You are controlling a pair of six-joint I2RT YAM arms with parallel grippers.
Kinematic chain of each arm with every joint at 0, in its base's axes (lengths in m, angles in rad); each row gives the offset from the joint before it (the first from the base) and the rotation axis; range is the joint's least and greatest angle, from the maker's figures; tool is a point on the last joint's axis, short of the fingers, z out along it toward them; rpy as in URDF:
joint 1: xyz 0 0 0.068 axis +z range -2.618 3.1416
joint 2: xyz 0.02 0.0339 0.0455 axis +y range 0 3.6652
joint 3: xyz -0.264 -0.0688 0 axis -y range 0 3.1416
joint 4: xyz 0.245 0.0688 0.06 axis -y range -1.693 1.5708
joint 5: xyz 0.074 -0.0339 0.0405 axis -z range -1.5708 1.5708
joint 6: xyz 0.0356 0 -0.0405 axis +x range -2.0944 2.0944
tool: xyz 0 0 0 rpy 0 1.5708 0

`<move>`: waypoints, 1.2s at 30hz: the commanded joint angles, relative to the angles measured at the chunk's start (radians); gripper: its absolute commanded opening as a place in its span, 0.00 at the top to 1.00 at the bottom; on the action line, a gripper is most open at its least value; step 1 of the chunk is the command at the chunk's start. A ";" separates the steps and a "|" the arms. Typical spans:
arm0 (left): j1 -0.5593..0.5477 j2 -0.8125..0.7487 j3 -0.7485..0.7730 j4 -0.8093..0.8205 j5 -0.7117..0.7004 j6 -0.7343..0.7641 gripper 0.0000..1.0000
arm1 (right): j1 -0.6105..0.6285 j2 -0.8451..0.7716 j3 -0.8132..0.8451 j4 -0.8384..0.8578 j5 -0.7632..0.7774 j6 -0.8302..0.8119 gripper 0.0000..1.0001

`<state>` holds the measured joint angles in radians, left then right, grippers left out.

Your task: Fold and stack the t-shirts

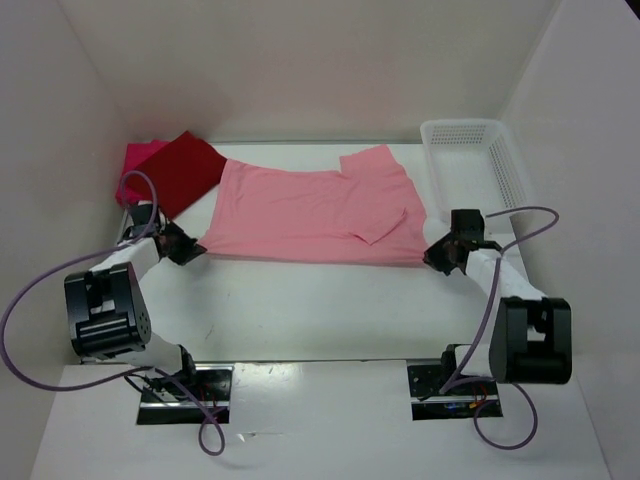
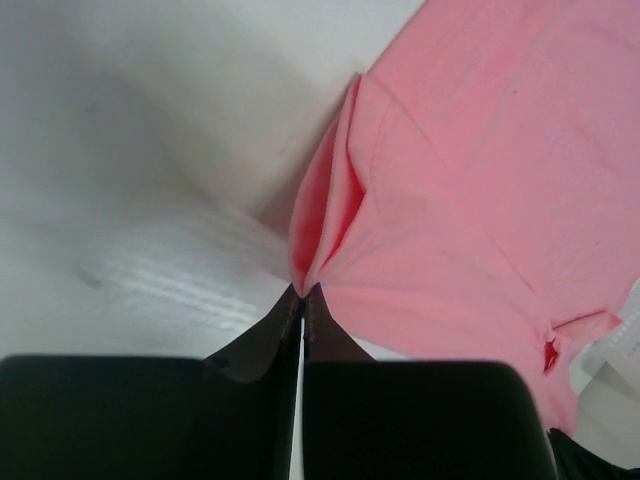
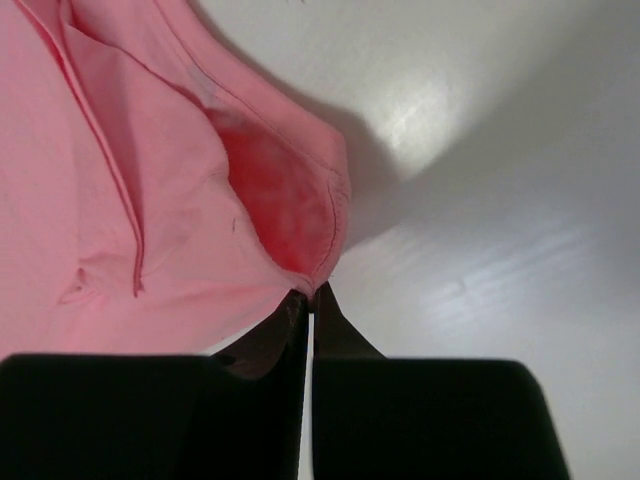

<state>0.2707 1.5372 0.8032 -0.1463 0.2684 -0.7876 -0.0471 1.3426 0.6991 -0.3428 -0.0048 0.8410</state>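
Note:
The light salmon-pink t-shirt [image 1: 305, 210] lies spread across the middle of the table, one sleeve folded over at its right. My left gripper [image 1: 198, 248] is shut on its near left corner [image 2: 318, 262]. My right gripper [image 1: 432, 258] is shut on its near right corner [image 3: 318, 262]. Both corners are pinched between the fingertips, the cloth bunched just above them. The dark red t-shirt [image 1: 185, 172] lies folded at the back left on top of the magenta-pink t-shirt [image 1: 140, 160], just beyond my left gripper.
A white mesh basket [image 1: 478, 165] stands at the back right, close behind my right gripper. White walls enclose the table on the left, back and right. The arm bases and cables sit at the near edge.

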 commanded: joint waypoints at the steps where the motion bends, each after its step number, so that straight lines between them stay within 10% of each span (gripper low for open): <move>1: 0.071 -0.083 -0.056 -0.119 0.052 0.044 1.00 | -0.001 -0.138 -0.056 -0.123 -0.052 0.038 1.00; 11: 0.156 -0.304 -0.156 -0.311 0.118 0.022 0.94 | 0.094 -0.450 -0.024 -0.447 -0.097 0.199 0.96; 17: 0.156 -0.333 -0.092 -0.372 0.036 0.027 0.25 | 0.162 -0.525 0.039 -0.550 -0.073 0.218 0.48; 20: 0.156 -0.333 -0.064 -0.363 0.026 0.041 0.13 | 0.162 -0.537 0.089 -0.559 -0.073 0.169 0.47; 23: 0.128 -0.333 -0.033 -0.314 0.054 0.041 0.01 | 0.162 -0.479 0.089 -0.483 -0.086 0.095 0.68; 25: 0.063 -0.344 -0.023 -0.273 0.043 0.051 0.01 | 0.185 -0.397 0.051 -0.357 -0.119 0.079 0.96; 30: -0.111 -0.300 -0.012 -0.075 0.070 0.062 0.03 | 0.312 -0.183 0.019 -0.083 -0.118 0.040 1.00; 31: -0.175 -0.279 0.002 -0.038 0.071 0.062 0.13 | 0.325 -0.140 0.031 -0.031 -0.132 0.029 0.97; 32: -0.214 -0.258 0.026 -0.023 0.071 0.050 0.46 | 0.343 -0.067 0.051 -0.009 -0.123 0.018 0.95; 36: -0.370 -0.137 0.050 0.048 0.048 0.030 0.72 | 0.437 0.076 0.091 0.059 -0.098 0.007 0.82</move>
<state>-0.0311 1.3449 0.8246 -0.2092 0.3130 -0.7628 0.3416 1.3582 0.7391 -0.4263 -0.1211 0.8848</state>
